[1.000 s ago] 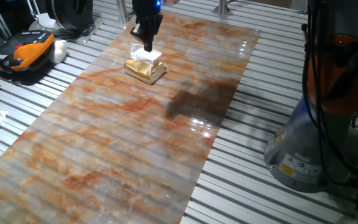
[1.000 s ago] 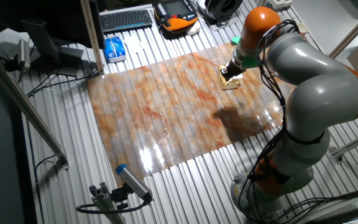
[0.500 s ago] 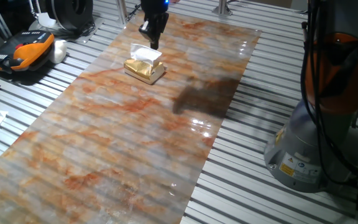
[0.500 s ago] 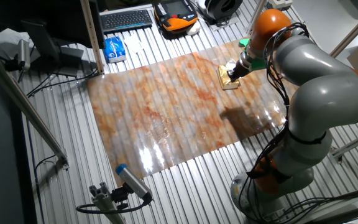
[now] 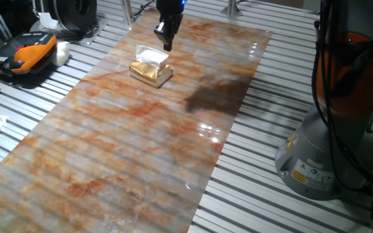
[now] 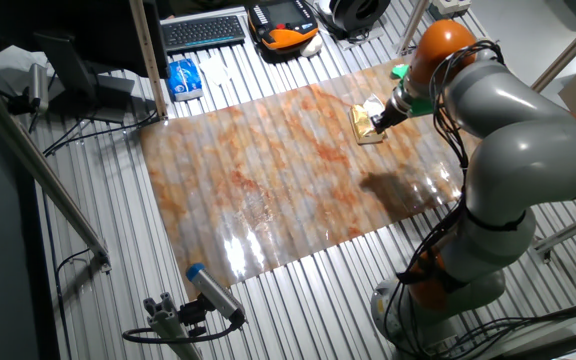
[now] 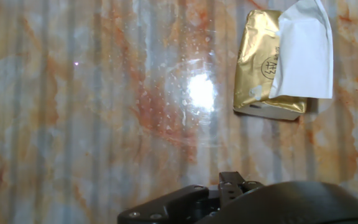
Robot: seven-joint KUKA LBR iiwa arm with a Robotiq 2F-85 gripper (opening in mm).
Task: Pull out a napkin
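**One napkin, one gold box**

One thin white paper napkin (image 7: 303, 53) lies draped over one shiny gold foil box (image 7: 258, 62) on the glossy marbled table (image 5: 141, 149). The claw (image 5: 168, 43) hangs above, just right of it; its grip is shut.

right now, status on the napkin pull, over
Gripper raised beside the gold box, holding nothing visible; jaws shut. Napkin sticking out of the box top, not pulled free. Nothing in the way.
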